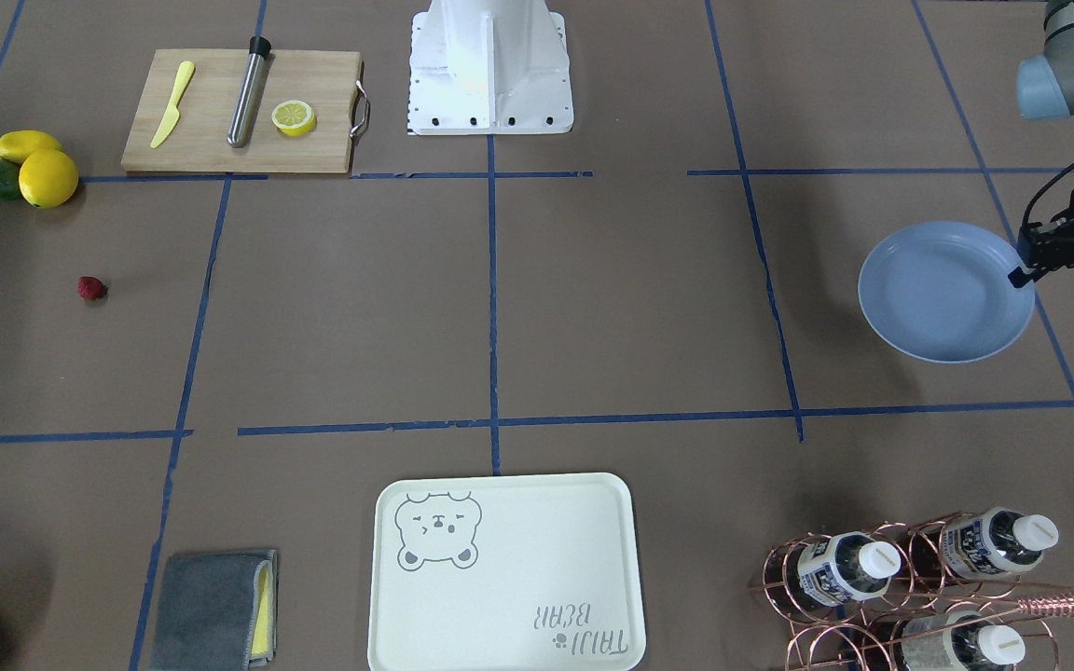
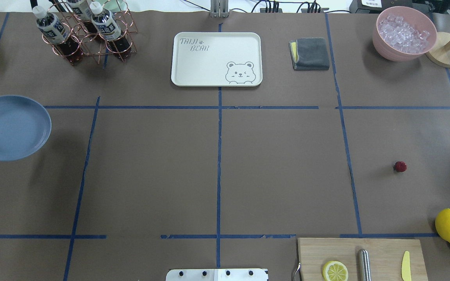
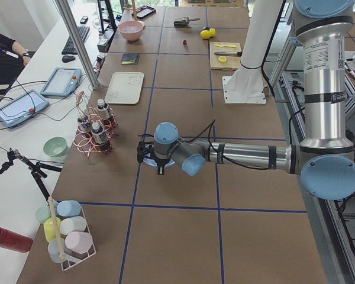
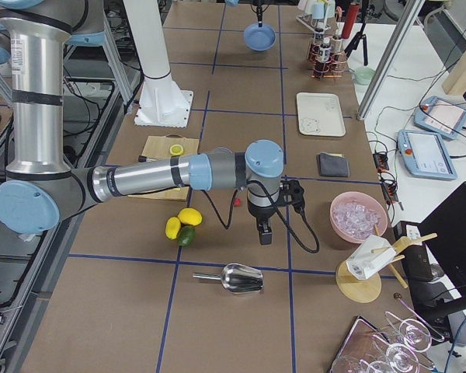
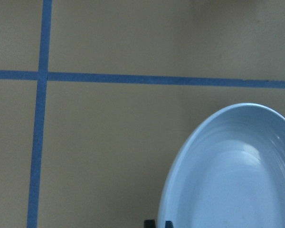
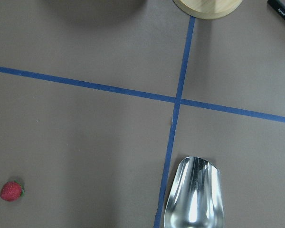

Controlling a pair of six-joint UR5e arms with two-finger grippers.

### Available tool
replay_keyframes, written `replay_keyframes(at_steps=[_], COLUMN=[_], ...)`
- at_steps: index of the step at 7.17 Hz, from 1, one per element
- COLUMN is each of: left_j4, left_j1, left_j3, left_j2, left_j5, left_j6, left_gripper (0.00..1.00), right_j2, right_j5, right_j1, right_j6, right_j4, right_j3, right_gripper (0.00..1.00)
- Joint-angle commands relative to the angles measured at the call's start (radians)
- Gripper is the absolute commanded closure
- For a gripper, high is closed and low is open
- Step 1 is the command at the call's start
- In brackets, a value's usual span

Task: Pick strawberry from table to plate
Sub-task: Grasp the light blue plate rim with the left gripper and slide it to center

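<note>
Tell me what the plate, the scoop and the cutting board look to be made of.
The plate looks like plastic: light blue, smooth, with a soft sheen. The scoop is metal, probably polished steel, given its mirror-like reflections. The cutting board looks like wood, perhaps bamboo: pale lengthwise grain, matte finish.

Left arm stretches out level; left gripper pinches the plate by its rim. Right arm stretches out level, wrist turned down, right gripper pointing straight down, jaws wide open.
</note>
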Motion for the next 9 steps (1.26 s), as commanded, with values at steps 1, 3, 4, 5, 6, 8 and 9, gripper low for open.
replay_keyframes(at_steps=[1,3,4,5,6,8,9], left_j4=[0.271,0.279,0.255,0.243,0.242,0.182,0.061], left_j1=[-0.038,0.083,0.224,0.344,0.477,0.656,0.706], left_j3=[-0.088,-0.108,-0.101,-0.093,-0.088,-0.030,0.049], left_j2=[-0.182,-0.339,-0.417,-0.489,-0.540,-0.608,-0.608], left_j5=[-0.003,-0.005,0.006,0.050,0.150,0.315,0.363], left_j6=[-0.057,-0.469,-0.681,-0.842,-0.972,-1.131,-1.175], left_gripper=[1.00,1.00,1.00,1.00,1.00,1.00,1.00], right_j2=[0.000,-0.001,0.000,0.002,0.002,0.000,0.000], right_j5=[0.000,0.001,0.001,0.001,0.001,0.008,0.003], right_j1=[0.001,-0.001,-0.001,-0.001,-0.001,-0.004,-0.004], right_j6=[0.000,0.000,0.000,0.002,-0.001,0.000,0.000], right_j4=[0.001,0.000,0.001,0.000,0.001,0.001,0.001], right_j3=[0.002,0.003,0.003,0.003,0.000,0.017,0.016], right_gripper=[0.00,0.00,0.00,0.00,0.00,0.00,0.00])
